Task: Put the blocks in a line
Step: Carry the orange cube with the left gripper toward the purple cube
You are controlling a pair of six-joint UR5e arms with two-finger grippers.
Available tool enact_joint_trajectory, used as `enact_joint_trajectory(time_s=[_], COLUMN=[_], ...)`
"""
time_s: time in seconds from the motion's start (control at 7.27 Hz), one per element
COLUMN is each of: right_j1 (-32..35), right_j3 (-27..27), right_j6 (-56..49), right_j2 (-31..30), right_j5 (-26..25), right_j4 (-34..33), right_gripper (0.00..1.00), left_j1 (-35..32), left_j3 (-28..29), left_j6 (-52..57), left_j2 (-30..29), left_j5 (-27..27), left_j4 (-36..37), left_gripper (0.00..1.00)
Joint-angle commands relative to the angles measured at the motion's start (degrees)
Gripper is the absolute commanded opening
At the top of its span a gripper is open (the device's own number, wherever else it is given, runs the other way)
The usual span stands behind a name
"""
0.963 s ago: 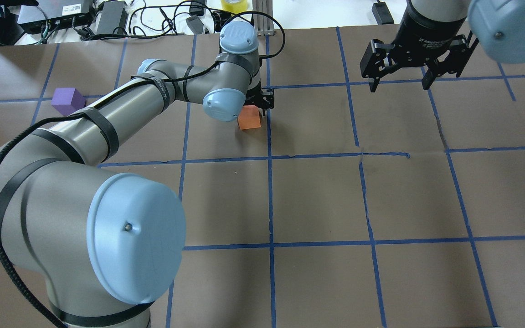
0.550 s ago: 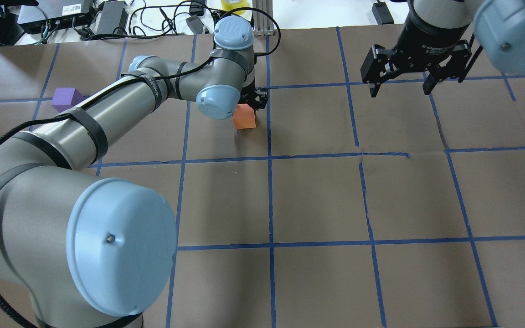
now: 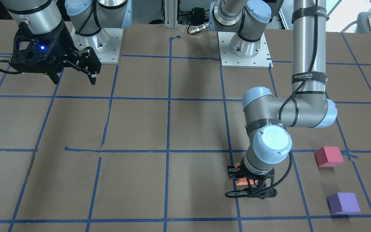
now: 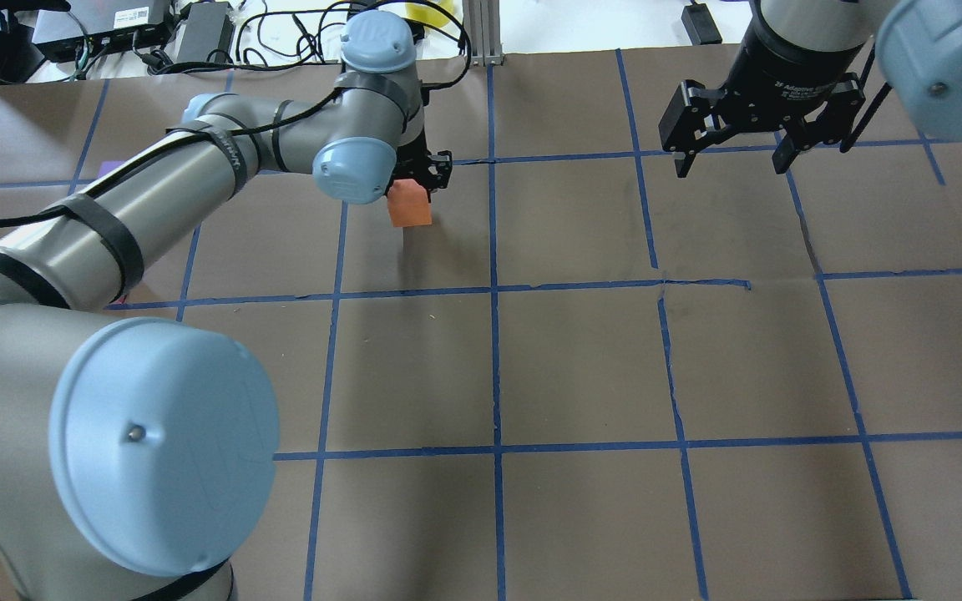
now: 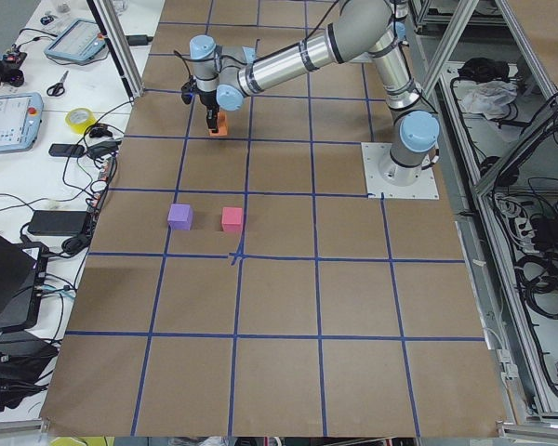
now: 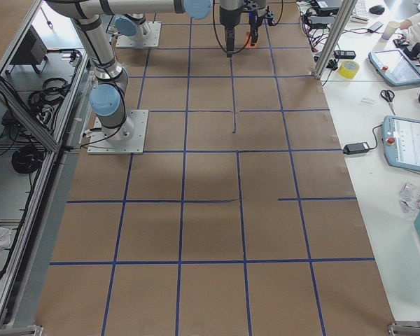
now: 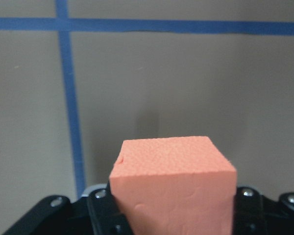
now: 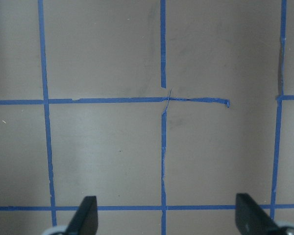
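Left pincer (image 3: 249,184) clamped on orange block (image 7: 172,186), lifted for carrying, well apart from red block (image 3: 328,156) | purple block (image 3: 343,203) near red block | right pincer (image 4: 731,167) apart, idle

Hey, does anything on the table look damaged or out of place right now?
Only the blue tape grid: at one crossing near mid-table the vertical strips do not line up, and a horizontal strip stops short. Otherwise nothing stands out; the orange block is held in the left gripper.
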Motion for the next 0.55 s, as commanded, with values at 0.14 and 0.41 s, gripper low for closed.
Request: enact_joint_trajectory(time_s=[0.14,0.41], right_j1=[-0.01,-0.01], right_j3=[0.05,0.05], right_j6=[-0.08,-0.16], right_j2=[-0.6,-0.6], right_j5=[-0.58,-0.67], right_j4=[2.77,2.77], right_gripper=[1.0,1.0], left_j1=[12.87,19.74], left_j3=[-1.15,0.6], left_j6=[15.76,18.44], left_j2=[2.89,2.98], left_j5=[0.54,0.1], left_j4=[0.0,-0.87], left_gripper=[0.0,0.0])
